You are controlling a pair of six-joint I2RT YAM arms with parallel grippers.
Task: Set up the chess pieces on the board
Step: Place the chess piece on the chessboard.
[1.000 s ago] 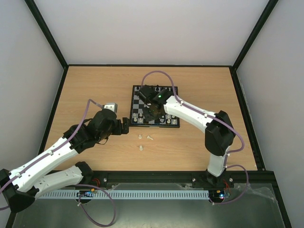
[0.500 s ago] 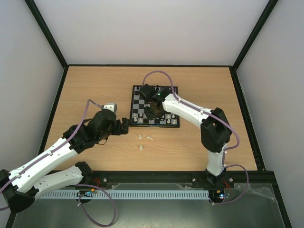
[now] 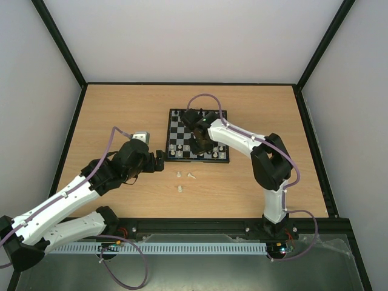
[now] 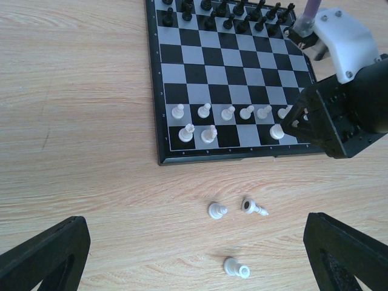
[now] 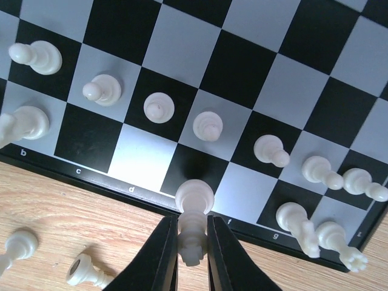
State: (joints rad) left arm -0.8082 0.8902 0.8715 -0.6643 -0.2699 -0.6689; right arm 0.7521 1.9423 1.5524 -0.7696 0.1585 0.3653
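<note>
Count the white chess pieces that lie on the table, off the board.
3. Two chess pieces lie side by side just outside the board, by its near rim. The third lies closer to the arms. Others may hide under the arms.

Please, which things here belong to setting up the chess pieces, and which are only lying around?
Belong: board; white pieces standing on it; black pieces on the far rows; three loose white pieces on the table; white piece in the right gripper.
Not needed: purple cable.
</note>
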